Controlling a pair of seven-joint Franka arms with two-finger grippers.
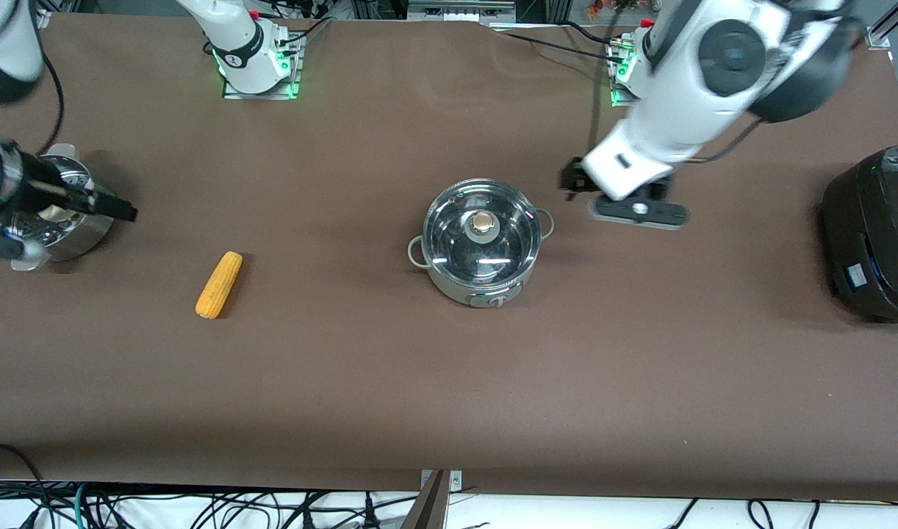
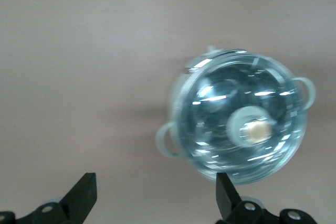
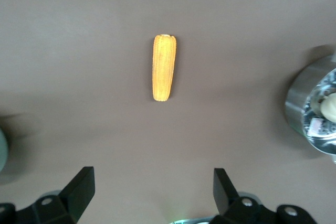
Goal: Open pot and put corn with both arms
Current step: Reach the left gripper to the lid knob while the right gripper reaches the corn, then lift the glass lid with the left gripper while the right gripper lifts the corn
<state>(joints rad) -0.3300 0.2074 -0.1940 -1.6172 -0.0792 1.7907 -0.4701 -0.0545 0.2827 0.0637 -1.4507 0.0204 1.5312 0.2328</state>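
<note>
The steel pot (image 1: 482,246) stands mid-table with its glass lid on and the tan knob (image 1: 483,220) on top. It also shows in the left wrist view (image 2: 241,121). The yellow corn (image 1: 219,284) lies on the table toward the right arm's end, and it shows in the right wrist view (image 3: 164,67). My left gripper (image 1: 577,180) hangs open and empty over the table beside the pot; its own view (image 2: 155,184) shows the jaws wide apart. My right gripper (image 1: 117,208) is open and empty over the table by the steamer basket, short of the corn; its own view (image 3: 153,178) shows the jaws wide apart.
A perforated steel steamer basket (image 1: 67,220) with a pale bun (image 3: 329,106) stands at the right arm's end of the table. A large black cooker (image 1: 875,235) stands at the left arm's end. Brown cloth covers the table.
</note>
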